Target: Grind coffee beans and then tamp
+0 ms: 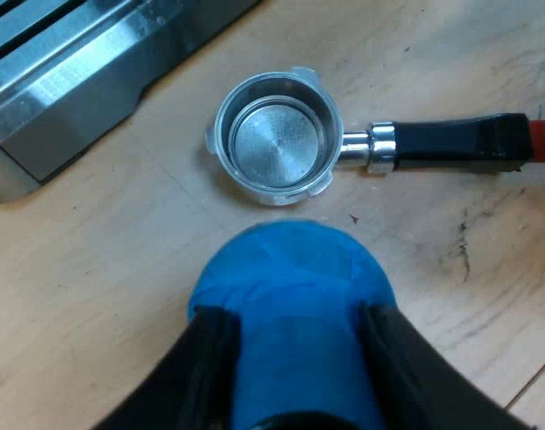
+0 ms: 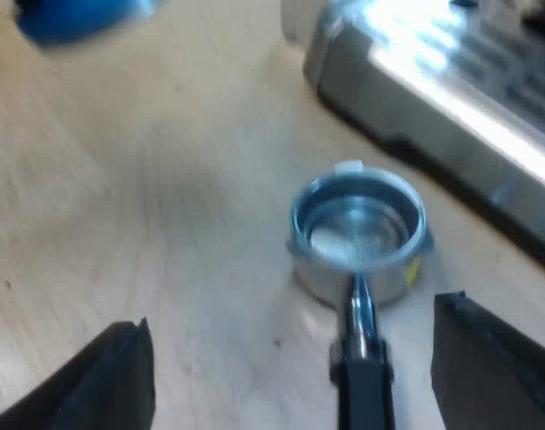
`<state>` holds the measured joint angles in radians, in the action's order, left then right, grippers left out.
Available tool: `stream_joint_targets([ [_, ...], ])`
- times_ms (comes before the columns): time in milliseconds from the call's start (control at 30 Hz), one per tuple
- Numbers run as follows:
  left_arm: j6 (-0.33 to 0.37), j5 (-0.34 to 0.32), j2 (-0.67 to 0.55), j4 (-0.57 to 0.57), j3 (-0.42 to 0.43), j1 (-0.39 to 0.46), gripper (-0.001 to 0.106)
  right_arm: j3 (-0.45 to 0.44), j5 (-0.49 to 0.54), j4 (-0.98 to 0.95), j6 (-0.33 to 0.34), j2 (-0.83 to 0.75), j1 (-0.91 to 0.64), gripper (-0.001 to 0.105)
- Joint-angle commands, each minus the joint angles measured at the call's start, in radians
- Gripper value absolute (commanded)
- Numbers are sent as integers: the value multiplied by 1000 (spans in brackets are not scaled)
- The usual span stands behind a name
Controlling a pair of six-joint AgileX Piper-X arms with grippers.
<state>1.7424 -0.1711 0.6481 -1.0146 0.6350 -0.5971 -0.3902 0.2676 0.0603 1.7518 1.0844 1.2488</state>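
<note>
Fingers [image 1: 201, 367] of the left gripper [image 1: 295, 312] are gripping the blue tamper [image 1: 290, 264] by its sides and holding it close to the portafilter [image 1: 324, 134], apparently so that it is on hand for pressing. The portafilter is lying loose on the wooden desk [image 1: 93, 287], near the espresso machine [image 1: 75, 81] and away from any desk edge I can make out. Its basket [image 1: 274, 148] is facing up and showing bare metal, and its black handle [image 1: 452, 141] with the red end [image 1: 543, 139] is resting flat. The right gripper [image 2: 290, 313] is hovering over that handle with its fingers [image 2: 111, 376] spread wide to either side, seemingly lining up to take it. With no grounds in the basket, I am judging that grinding is not yet done.
</note>
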Motion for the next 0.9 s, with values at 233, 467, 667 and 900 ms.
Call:
stream_joint_targets([
  [233, 11, -4, -5, 41, 11, -5, 0, 65, 7, 101, -2, -6, 2, 66],
  [467, 11, -55, 63, 55, 14, -5, 0, 67, 7, 154, 2, -3, 2, 66],
  [667, 11, -83, 151, 113, 14, -5, 0, 67, 7, 161, 2, -3, 2, 66],
  [900, -5, -87, 259, 129, 67, -51, 0, 67, 7, 167, 2, -3, 2, 66],
])
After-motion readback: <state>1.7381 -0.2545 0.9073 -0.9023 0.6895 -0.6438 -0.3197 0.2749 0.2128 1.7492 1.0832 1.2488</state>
